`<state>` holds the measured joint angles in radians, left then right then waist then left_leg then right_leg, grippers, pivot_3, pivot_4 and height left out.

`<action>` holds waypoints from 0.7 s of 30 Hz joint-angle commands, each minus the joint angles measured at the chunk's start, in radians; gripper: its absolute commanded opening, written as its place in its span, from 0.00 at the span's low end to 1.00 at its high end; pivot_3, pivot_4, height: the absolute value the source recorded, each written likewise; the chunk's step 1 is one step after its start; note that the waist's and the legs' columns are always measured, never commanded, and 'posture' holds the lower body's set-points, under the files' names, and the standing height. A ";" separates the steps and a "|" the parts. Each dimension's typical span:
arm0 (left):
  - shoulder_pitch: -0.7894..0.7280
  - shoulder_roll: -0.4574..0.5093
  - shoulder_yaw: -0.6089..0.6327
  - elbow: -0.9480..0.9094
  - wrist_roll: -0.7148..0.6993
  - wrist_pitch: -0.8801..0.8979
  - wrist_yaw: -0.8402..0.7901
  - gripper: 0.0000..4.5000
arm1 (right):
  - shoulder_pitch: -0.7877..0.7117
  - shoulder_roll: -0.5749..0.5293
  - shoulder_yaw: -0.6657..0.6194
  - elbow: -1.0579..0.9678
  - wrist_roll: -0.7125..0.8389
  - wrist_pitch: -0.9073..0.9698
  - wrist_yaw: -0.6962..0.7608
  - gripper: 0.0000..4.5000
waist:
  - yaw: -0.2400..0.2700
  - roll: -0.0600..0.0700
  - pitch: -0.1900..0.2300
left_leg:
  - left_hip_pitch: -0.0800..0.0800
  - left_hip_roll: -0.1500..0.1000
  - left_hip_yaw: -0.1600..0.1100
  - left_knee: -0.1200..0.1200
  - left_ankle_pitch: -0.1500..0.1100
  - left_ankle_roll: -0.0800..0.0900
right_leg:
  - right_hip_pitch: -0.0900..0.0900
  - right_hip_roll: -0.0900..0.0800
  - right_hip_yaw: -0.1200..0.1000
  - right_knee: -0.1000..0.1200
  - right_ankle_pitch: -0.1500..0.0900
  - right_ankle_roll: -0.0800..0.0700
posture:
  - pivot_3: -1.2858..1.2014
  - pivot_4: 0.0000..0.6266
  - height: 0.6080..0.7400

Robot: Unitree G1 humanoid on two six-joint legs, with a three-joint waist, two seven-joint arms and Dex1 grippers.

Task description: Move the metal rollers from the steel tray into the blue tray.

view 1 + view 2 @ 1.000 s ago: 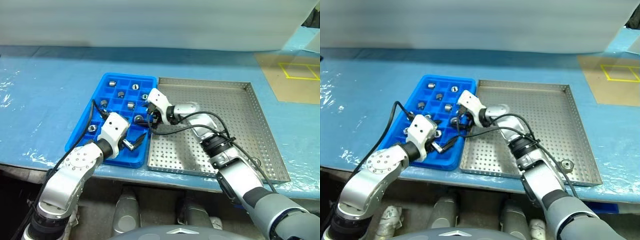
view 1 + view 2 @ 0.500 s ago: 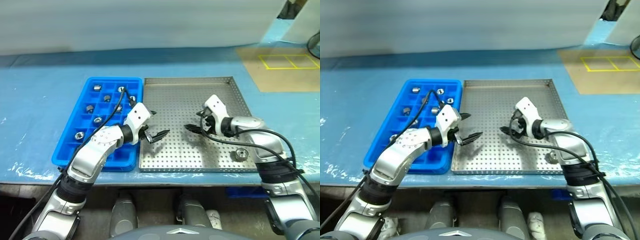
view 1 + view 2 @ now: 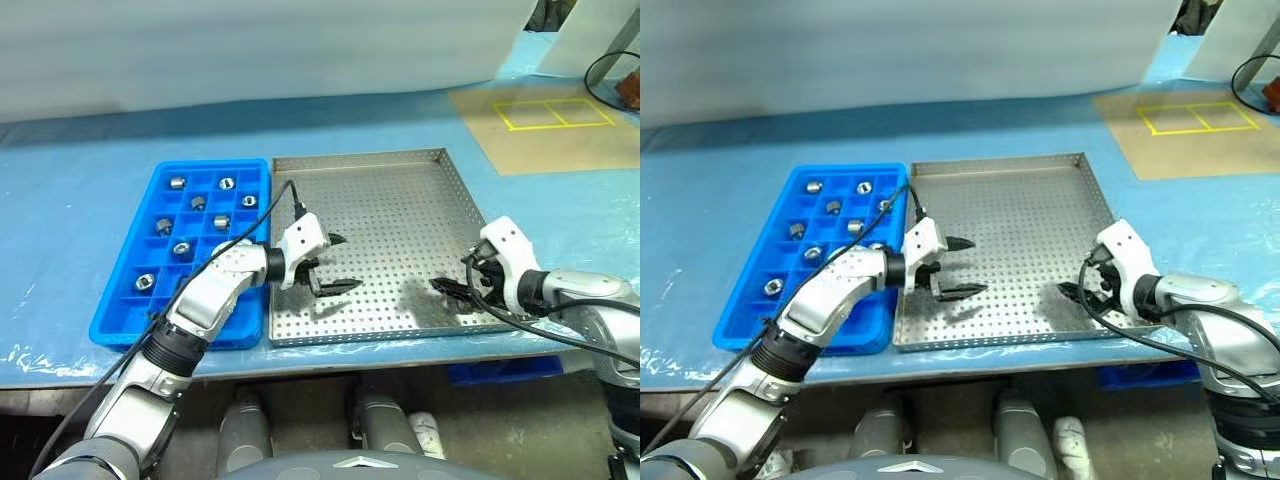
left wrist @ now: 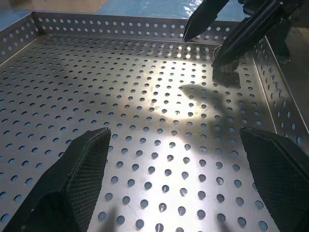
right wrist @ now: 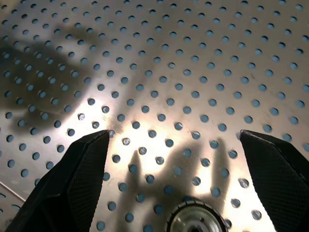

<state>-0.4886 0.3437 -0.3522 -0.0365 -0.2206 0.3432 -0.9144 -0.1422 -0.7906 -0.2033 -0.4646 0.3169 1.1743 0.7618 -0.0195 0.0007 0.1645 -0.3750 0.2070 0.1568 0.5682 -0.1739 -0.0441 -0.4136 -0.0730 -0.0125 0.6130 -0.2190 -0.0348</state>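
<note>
Looking down from the head cam: steel tray sits on blue-covered table, with blue tray touching its left rim. Blue tray holds at least eight metal rollers, one per cell, most in its far and middle rows. Left gripper hovers over near-left part of steel tray, fingers spread wide, nothing between them. Right gripper is over near-right corner of same tray, also spread wide and empty. Head views hide what is under right gripper; right wrist cam shows it: one roller lying flat on perforated floor, dark centre hole up, between the two black fingers but not touched by either. Left wrist cam gives the opposite angle: right gripper's fingertips pointing down at that same roller close to tray's side wall, w/ rest of tray floor bare perforated sheet.
</note>
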 commanded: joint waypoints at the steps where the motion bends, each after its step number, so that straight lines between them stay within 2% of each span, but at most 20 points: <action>1: -0.015 -0.011 -0.003 -0.004 0.001 -0.032 -0.023 1.00 | 0.024 -0.039 -0.051 -0.063 0.034 0.050 -0.014 0.98 | -0.002 0.000 0.000 | 0.001 0.000 0.000 0.000 0.000 0.000 | 0.001 0.000 0.000 -0.001 0.000 0.000 | 0.34 0.24 1.00; 6: -0.013 -0.017 -0.008 -0.008 0.009 -0.030 -0.031 1.00 | 0.056 -0.061 -0.052 -0.061 0.048 0.092 -0.046 0.98 | -0.010 0.000 0.000 | 0.005 0.000 0.001 -0.001 -0.002 0.002 | 0.007 0.000 0.000 -0.006 0.000 0.000 | 0.34 0.24 1.00; 17: -0.011 -0.015 -0.001 -0.027 0.012 -0.018 -0.042 1.00 | 0.098 -0.106 0.012 -0.015 0.052 0.102 -0.081 0.98 | -0.018 0.000 0.000 | 0.005 0.000 0.001 -0.002 -0.002 0.003 | 0.007 0.000 0.000 -0.007 0.000 0.000 | 0.34 0.24 1.00; 21: -0.009 -0.019 0.000 -0.030 0.010 -0.015 -0.039 1.00 | 0.071 -0.071 0.028 0.019 0.059 0.085 -0.100 0.98 | -0.019 0.000 0.000 | 0.005 0.000 0.001 -0.002 -0.002 0.003 | 0.007 0.000 0.000 -0.007 0.000 0.001 | 0.34 0.24 1.00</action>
<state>-0.4892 0.3314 -0.3571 -0.0280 -0.2031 0.3343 -0.9514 -0.0649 -0.8684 -0.1839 -0.4511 0.3697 1.2684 0.6723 -0.0383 0.0008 0.1644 -0.3705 0.2069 0.1582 0.5664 -0.1760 -0.0411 -0.4062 -0.0732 -0.0126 0.6057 -0.2192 -0.0342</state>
